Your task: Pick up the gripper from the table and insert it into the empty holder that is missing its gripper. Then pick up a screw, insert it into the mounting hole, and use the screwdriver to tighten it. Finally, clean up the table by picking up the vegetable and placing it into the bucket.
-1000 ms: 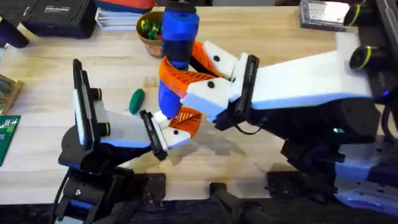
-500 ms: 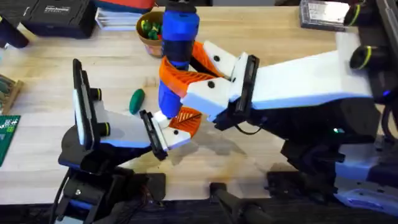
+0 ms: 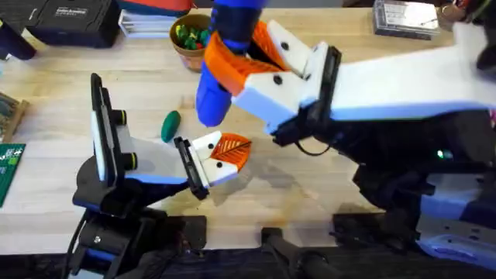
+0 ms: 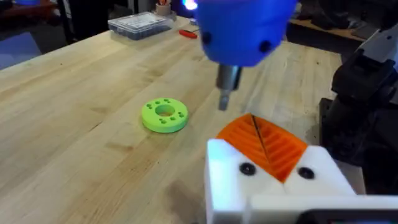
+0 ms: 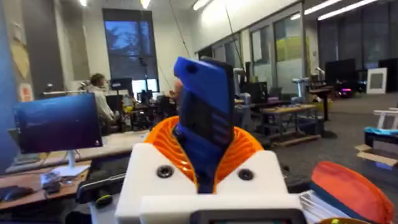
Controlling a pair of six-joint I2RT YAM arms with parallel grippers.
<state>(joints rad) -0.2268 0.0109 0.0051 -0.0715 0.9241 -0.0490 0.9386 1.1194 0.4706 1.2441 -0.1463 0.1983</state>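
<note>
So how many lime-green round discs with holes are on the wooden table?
1: the lime-green disc lies flat on the wooden table, beyond the left gripper. Others may be hidden.

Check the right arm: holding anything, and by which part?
Yes: the right gripper jaws clamp the blue screwdriver around its body, tip pointing down.

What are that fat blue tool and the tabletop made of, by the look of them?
The screwdriver looks like smooth blue plastic with a soft sheen, tipped with a grey, seemingly metal bit. The table appears to be light wood with a matte finish, judging by its visible plank seams and grain.
</note>
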